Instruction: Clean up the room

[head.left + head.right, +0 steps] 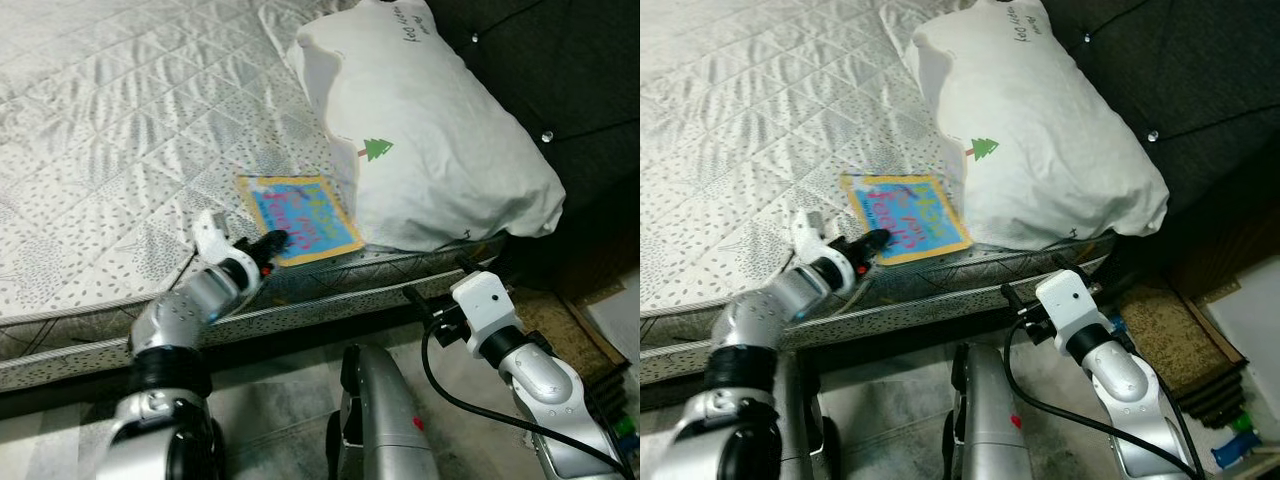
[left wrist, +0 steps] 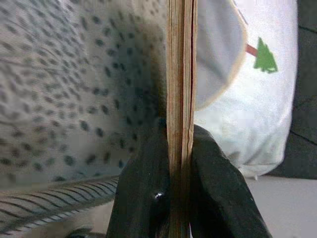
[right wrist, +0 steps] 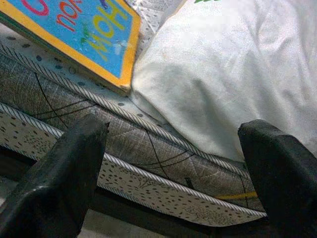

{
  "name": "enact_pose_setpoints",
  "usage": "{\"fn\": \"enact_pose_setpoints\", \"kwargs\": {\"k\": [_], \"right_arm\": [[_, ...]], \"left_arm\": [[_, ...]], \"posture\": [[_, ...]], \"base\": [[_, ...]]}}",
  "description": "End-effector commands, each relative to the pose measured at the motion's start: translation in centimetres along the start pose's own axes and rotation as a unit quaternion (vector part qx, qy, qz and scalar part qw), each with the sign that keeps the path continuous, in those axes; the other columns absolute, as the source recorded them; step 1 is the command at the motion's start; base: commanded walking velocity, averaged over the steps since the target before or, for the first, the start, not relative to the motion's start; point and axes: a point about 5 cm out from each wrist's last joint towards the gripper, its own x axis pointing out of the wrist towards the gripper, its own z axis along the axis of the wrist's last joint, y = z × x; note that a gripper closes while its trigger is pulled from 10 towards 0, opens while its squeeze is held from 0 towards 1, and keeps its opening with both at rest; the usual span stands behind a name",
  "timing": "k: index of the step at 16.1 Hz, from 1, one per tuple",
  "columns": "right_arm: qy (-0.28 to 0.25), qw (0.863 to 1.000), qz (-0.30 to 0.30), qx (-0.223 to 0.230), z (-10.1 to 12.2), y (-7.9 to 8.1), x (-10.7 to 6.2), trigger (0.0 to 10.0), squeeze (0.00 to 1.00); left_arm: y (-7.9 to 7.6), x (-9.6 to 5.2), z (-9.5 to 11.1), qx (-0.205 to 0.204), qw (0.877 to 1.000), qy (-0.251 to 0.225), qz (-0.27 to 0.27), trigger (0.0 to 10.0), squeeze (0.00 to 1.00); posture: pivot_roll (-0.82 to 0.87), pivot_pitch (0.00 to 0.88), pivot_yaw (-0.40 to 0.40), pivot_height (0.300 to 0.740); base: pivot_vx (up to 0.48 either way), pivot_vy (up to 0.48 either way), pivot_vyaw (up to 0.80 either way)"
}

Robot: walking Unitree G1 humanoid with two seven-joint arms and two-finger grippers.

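1. Book (image 1: pixel 298 218), a flat picture book with a blue cover and yellow border, lies on the quilted white mattress (image 1: pixel 110 150) near its near edge, just left of the pillow.
2. The left gripper (image 1: pixel 272 242) reaches over the near edge of the bed to the book's near left corner; in the left wrist view its two black fingers (image 2: pixel 143 198) are closed tight on the book's edge (image 2: pixel 181 99), one on each side of it.
3. The pillow (image 1: pixel 430 140), white with a small green tree printed on it, rests to the right of the book and touches its right side, with the dark headboard (image 1: pixel 540 70) behind it on the far right.
4. The right gripper (image 1: pixel 415 300) hangs below the mattress edge, to the right of the book and near the pillow's near corner; the right wrist view shows its fingers (image 3: pixel 54 183) spread wide apart with nothing between them, facing the side of the mattress.
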Motion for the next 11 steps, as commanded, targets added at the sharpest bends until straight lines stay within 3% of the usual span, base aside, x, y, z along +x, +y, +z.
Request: {"fn": "enact_pose_setpoints", "kwargs": {"k": [1, 2, 8, 9, 10, 11], "right_arm": [[0.002, 1.000, 0.000, -0.009, 0.0, -0.3, -0.3, 10.0, 0.00], [0.001, 1.000, 0.000, -0.011, 0.1, -0.4, -0.2, 10.0, 0.00], [-0.007, 1.000, 0.005, -0.023, 0.4, -0.4, -0.1, 10.0, 0.00], [-0.008, 1.000, 0.006, -0.023, 0.4, -0.4, -0.1, 10.0, 0.00], [-0.009, 1.000, 0.006, -0.025, 0.4, -0.4, 0.0, 10.0, 0.00], [-0.010, 1.000, 0.007, -0.027, 0.4, -0.4, 0.0, 10.0, 0.00]], "left_arm": [[-0.2, 0.3, 0.3, -0.005, 1.000, -0.001, -0.008, 10.0, 0.00], [0.7, 0.3, 0.6, -0.019, 1.000, 0.005, -0.008, 10.0, 0.00], [3.2, 0.5, 0.2, 0.020, 0.998, 0.044, 0.040, 10.0, 0.00], [3.4, 0.5, 0.4, 0.027, 0.998, 0.045, 0.043, 10.0, 0.10], [3.7, 0.5, 0.8, 0.040, 0.997, 0.044, 0.052, 10.0, 1.00], [3.9, 0.5, 1.1, 0.048, 0.996, 0.040, 0.060, 10.0, 1.00]], "posture": [[-0.09, 0.227, -0.181, 0.539], [-0.09, 0.226, -0.181, 0.539], [-0.10, 0.222, -0.181, 0.539], [-0.11, 0.221, -0.181, 0.539], [-0.11, 0.221, -0.181, 0.539], [-0.11, 0.218, -0.181, 0.539]], "base": [[0.000, 0.000, 0.00], [0.000, 0.000, 0.00], [0.000, 0.000, 0.00], [0.000, 0.000, 0.00], [0.000, 0.000, 0.00], [0.000, 0.000, 0.00]]}}
